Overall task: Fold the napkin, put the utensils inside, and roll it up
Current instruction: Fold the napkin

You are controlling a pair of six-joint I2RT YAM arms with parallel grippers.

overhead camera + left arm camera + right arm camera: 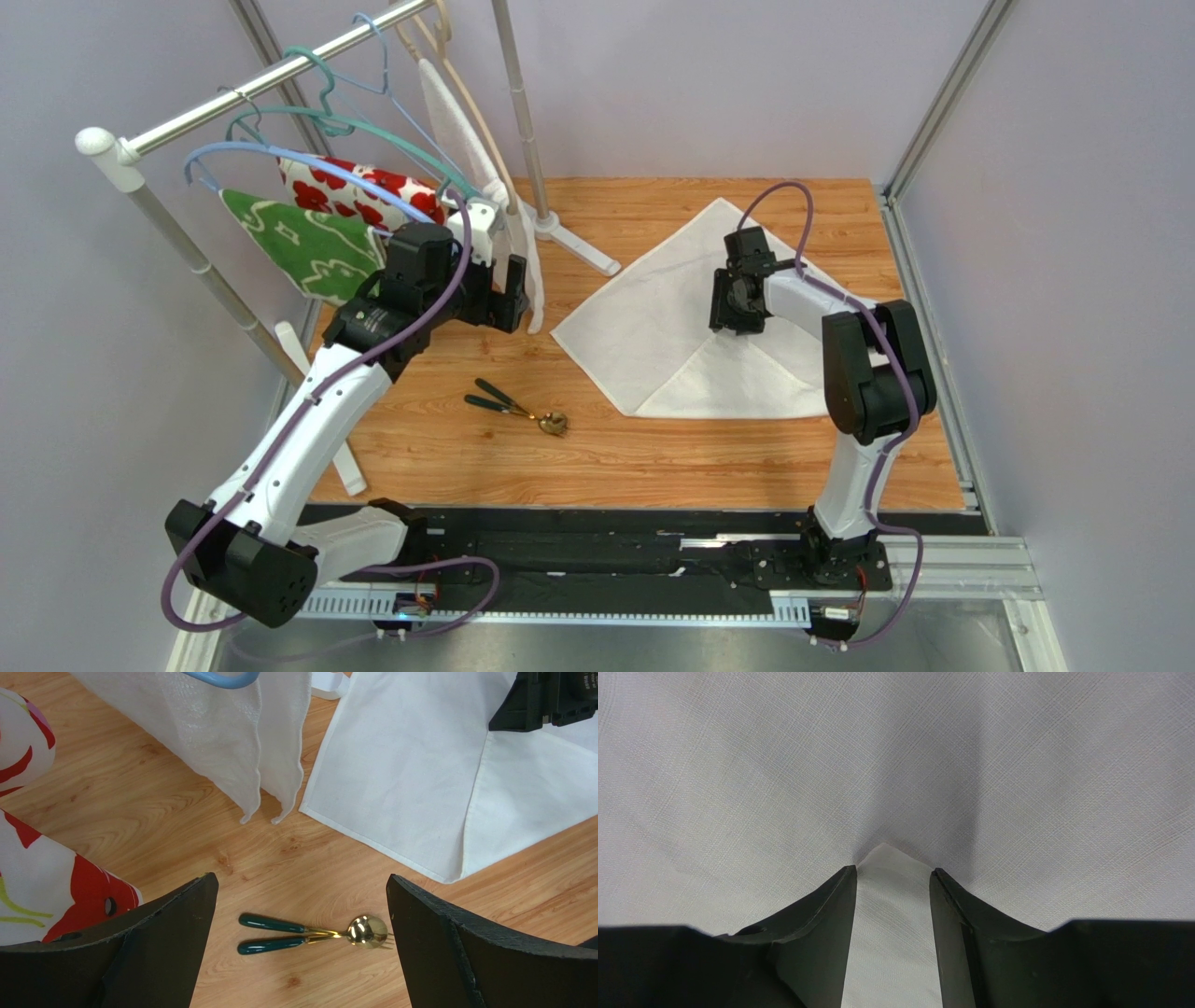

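Right wrist view: right gripper [892,875] pinches a napkin [808,777] corner; left gripper [302,896] gapes wide.

The wooden tabletop [421,448] is carrying pretty much everything here. The napkin [659,329] is lying spread out toward the right, the utensils [516,406] are sitting just left of it, probably two pieces crossing at the heads.

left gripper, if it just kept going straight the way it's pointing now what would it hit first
Most likely the hanging white cloth. The left gripper is open and aimed more sideways than down, towards the cloth, with the cutlery lying between its fingers in the wrist view. Depth is unclear, so it might pass just beside the cloth.
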